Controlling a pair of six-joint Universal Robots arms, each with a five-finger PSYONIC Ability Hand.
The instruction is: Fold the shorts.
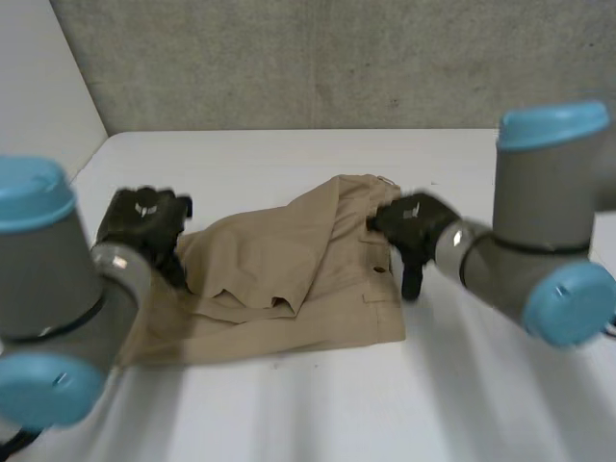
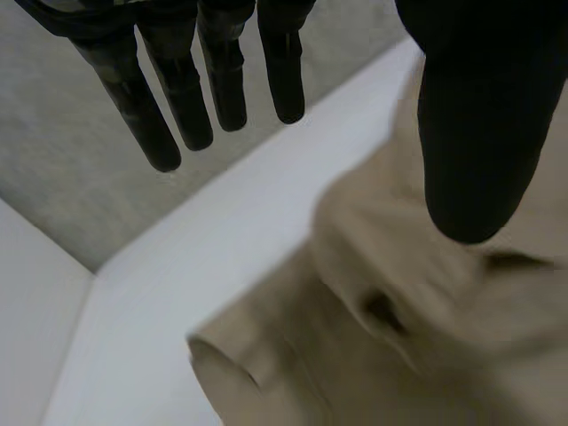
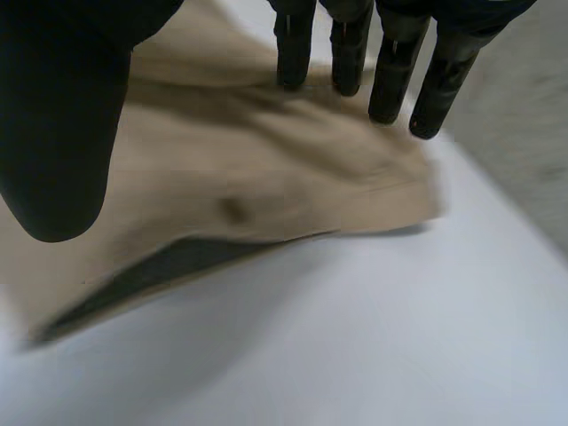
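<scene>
Tan shorts [image 1: 279,260] lie rumpled in the middle of the white table [image 1: 308,404], with one flap folded over toward the right side. My left hand [image 1: 144,223] hovers at the shorts' left edge; in its wrist view the left hand [image 2: 177,98] has straight fingers and the thumb held apart above the cloth [image 2: 399,319], holding nothing. My right hand [image 1: 412,226] is at the shorts' right edge by the waistband. There the right hand [image 3: 390,71] has straight fingers with their tips over the cloth [image 3: 266,169], thumb apart, and a corner of the cloth stands lifted off the table.
A grey wall [image 1: 337,58] runs along the table's far edge and a white wall [image 1: 38,87] stands at the left. Bare table lies in front of the shorts and to their right.
</scene>
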